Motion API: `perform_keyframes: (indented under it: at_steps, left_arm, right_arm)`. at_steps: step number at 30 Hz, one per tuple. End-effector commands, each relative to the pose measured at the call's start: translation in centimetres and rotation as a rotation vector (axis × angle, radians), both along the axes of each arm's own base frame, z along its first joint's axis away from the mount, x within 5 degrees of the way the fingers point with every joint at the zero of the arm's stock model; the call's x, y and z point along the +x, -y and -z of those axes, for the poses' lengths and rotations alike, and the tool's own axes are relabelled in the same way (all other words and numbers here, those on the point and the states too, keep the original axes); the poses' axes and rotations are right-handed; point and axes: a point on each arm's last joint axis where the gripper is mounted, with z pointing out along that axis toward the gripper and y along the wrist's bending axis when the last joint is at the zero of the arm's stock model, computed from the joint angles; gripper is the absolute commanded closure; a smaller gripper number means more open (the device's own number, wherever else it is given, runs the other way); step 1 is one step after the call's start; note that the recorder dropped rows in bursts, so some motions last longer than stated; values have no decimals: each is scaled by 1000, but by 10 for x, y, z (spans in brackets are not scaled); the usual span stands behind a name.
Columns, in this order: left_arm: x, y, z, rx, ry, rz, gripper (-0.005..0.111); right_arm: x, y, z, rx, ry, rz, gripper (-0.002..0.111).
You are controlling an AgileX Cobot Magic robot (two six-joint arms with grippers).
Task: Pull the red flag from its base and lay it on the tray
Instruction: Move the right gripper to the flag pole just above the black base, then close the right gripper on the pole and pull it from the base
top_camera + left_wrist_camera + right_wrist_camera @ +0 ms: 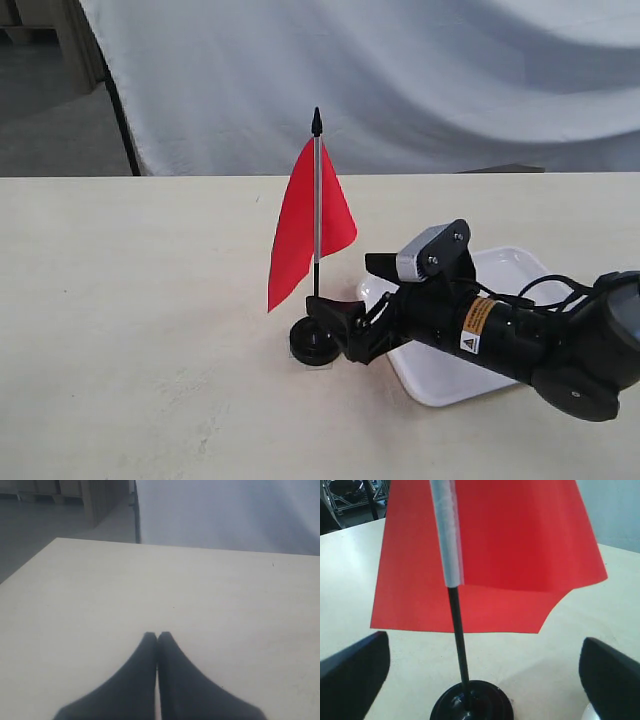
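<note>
The red flag [305,230] stands upright in its base [315,347] on the worktop [150,300], just beside the tray [512,263]; the right gripper [485,660] gapes wide just short of the stick [459,630], grasping nothing; pinching too near the base may drag it up too; the left gripper [158,637] sits clenched, empty.

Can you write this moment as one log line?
red flag: upright in base | right gripper: open, just short of stick | left gripper: shut | tray: no flag yet
</note>
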Motion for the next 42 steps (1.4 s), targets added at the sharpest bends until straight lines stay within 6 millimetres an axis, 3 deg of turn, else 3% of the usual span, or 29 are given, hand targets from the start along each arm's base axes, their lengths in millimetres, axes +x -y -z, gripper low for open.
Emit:
perform_keyframes:
  at_steps: [1, 10, 18, 25, 27, 30, 33, 42]
  left_arm:
    - [0, 0, 0, 2, 4, -2, 107]
    - [0, 0, 0, 2, 4, -2, 107]
    - [0, 0, 0, 2, 4, -2, 107]
    - [0, 0, 0, 2, 4, -2, 107]
    - [0, 0, 0, 2, 4, -2, 107]
    - [0, 0, 0, 2, 4, -2, 107]
    - [0, 0, 0, 2, 4, -2, 107]
    - [0, 0, 0, 2, 4, -2, 107]
  right_arm:
    - [1, -1, -2, 19, 12, -11, 4]
    - [1, -6, 0, 30, 4, 22, 4]
    - [13, -41, 7, 34, 20, -23, 4]
    - [21, -58, 8, 57, 44, -41, 5]
    - [22, -58, 7, 58, 46, -40, 14]
    - [22, -58, 8, 57, 45, -37, 48]
    - [20, -59, 8, 60, 35, -54, 106]
    - [20, -59, 3, 69, 51, -60, 108]
